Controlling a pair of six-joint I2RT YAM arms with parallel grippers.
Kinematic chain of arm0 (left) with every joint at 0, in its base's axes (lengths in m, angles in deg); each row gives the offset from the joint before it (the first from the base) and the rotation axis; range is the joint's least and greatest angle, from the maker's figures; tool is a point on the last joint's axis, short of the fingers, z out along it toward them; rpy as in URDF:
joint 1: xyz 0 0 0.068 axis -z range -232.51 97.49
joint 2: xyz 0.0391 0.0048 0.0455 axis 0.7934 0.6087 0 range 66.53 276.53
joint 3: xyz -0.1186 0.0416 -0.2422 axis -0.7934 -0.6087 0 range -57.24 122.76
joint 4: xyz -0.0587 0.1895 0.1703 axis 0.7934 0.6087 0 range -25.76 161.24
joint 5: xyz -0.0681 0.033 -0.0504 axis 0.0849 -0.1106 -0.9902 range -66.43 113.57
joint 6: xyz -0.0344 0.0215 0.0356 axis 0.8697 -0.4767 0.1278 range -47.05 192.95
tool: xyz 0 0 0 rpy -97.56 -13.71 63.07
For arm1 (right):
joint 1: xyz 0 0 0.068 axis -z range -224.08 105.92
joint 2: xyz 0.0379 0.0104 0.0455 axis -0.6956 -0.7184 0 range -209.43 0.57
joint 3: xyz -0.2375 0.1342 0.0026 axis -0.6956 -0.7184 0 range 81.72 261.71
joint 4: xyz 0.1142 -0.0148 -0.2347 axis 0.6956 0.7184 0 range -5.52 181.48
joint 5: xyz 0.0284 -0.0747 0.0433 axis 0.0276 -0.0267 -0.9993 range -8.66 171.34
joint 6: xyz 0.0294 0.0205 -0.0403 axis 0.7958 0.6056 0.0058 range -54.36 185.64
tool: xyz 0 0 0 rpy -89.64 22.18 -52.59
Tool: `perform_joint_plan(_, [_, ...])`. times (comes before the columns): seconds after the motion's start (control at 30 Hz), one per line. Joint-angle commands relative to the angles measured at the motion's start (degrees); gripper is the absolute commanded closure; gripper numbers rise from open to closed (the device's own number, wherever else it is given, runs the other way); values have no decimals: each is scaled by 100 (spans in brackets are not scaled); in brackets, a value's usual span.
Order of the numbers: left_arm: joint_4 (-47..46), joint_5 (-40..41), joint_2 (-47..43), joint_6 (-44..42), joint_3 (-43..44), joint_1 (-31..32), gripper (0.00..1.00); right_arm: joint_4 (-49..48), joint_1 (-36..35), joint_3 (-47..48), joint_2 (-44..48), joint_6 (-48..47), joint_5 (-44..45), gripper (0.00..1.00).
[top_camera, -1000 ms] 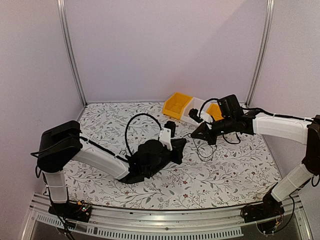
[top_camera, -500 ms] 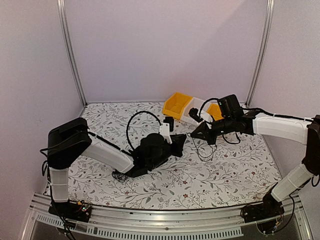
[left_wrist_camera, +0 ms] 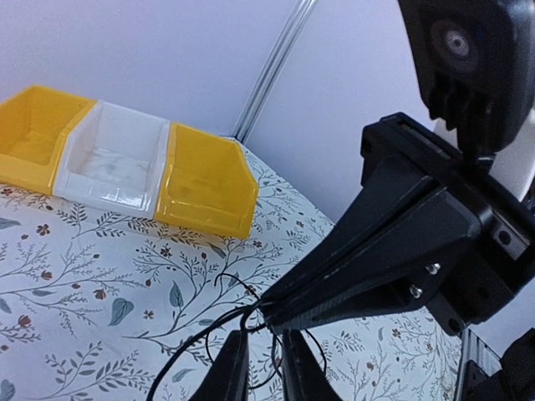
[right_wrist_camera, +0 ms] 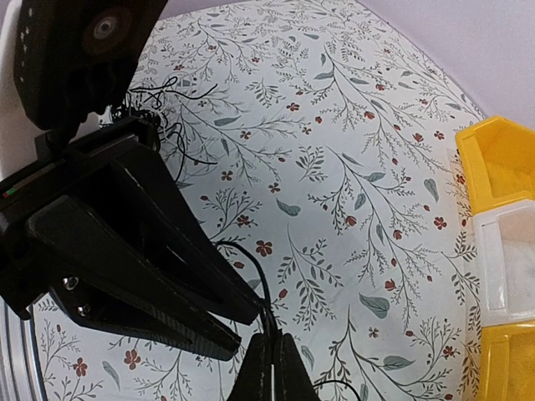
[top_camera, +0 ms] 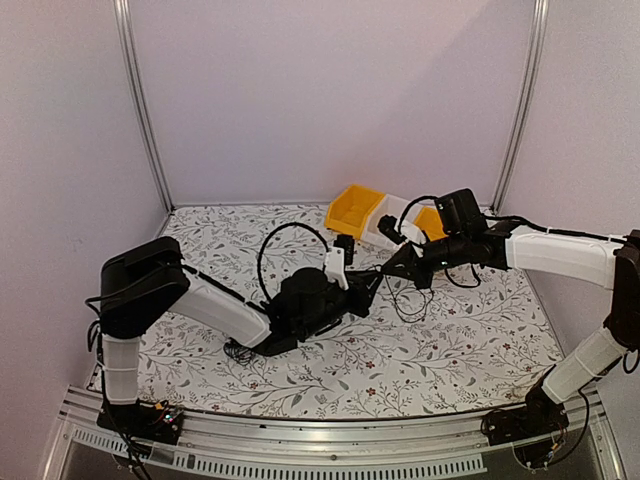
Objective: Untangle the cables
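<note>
The cables are thin black wires. One tangle (top_camera: 405, 303) hangs from my right gripper (top_camera: 388, 270) down to the floral table mat. My right gripper (right_wrist_camera: 272, 361) is shut on a strand (right_wrist_camera: 260, 273) of it. My left gripper (top_camera: 372, 283) sits tip to tip with the right one. In the left wrist view my left gripper (left_wrist_camera: 261, 368) is open, its fingers (left_wrist_camera: 227, 368) on either side of strands (left_wrist_camera: 199, 338) just below the right gripper's tip (left_wrist_camera: 276, 311). A second small clump (top_camera: 240, 350) lies by the left forearm; it also shows in the right wrist view (right_wrist_camera: 159, 96).
Three bins stand in a row at the back of the mat: yellow (top_camera: 355, 210), white (top_camera: 393, 222), yellow (top_camera: 430, 222). They also show in the left wrist view (left_wrist_camera: 109, 159). Metal frame posts (top_camera: 140, 110) stand at the rear corners. Thick arm cables arc above both wrists.
My left arm has moved right and forward, bringing its gripper up to the right gripper's tip. The right arm and the hanging tangle have stayed in place.
</note>
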Motion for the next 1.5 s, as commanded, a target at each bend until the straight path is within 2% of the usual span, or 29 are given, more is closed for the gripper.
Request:
perform_joint_plan(0.0, [119, 172, 102, 17, 281, -30, 89, -67, -26, -69, 105, 32, -125, 100])
perform_joint_plan(0.37, [84, 387, 207, -136, 499, -87, 100, 43, -28, -51, 89, -80, -319, 100])
perform_joint_plan(0.77, [-157, 376, 516, -321, 808, -222, 99, 146, -32, -26, 64, -146, -429, 100])
perform_joint_plan(1.0, [-520, 494, 596, -203, 787, -515, 99, 209, -25, -16, 59, -223, -472, 100])
perform_joint_plan(1.37, [-294, 377, 745, -131, 1009, -703, 100, 181, -26, -7, 39, -261, -272, 100])
perform_joint_plan(1.4, [-341, 155, 768, -150, 1034, -716, 98, 172, -25, -7, 37, -249, -239, 100])
perform_joint_plan(1.47, [-546, -365, 834, -320, 1093, -717, 86, 158, -25, -7, 19, -235, -217, 100])
